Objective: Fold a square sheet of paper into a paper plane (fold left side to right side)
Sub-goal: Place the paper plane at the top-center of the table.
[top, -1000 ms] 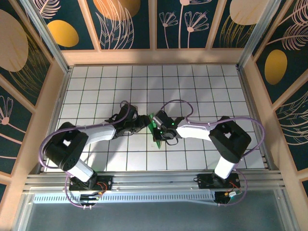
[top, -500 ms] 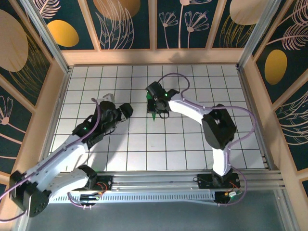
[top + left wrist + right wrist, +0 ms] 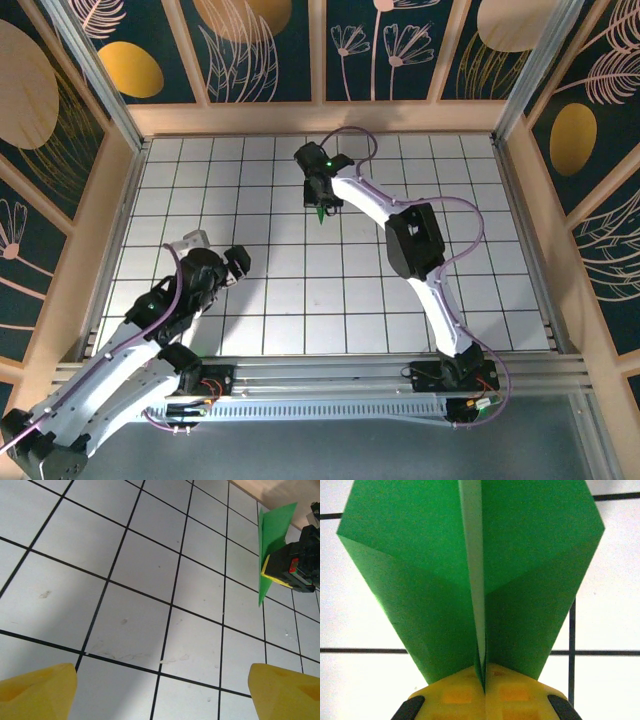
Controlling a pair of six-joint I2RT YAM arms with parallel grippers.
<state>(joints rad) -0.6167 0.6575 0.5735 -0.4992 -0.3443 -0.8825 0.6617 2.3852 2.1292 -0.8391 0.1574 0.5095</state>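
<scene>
Right gripper [image 3: 484, 676] pinches the paper plane [image 3: 470, 570] by its centre crease — folding looks done. Left gripper [image 3: 160, 695] hangs spread, empty; next needs a gentle set-down

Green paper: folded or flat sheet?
Folded. In the right wrist view the paper plane shows two angled flaps meeting at a centre crease, its narrow end pinched in the shut right claw.

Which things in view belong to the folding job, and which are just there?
Job:
- paper plane, pinched in the shut right gripper
- left gripper, open, holding nothing

Just there:
- white grid table
- patterned wall panels
</scene>
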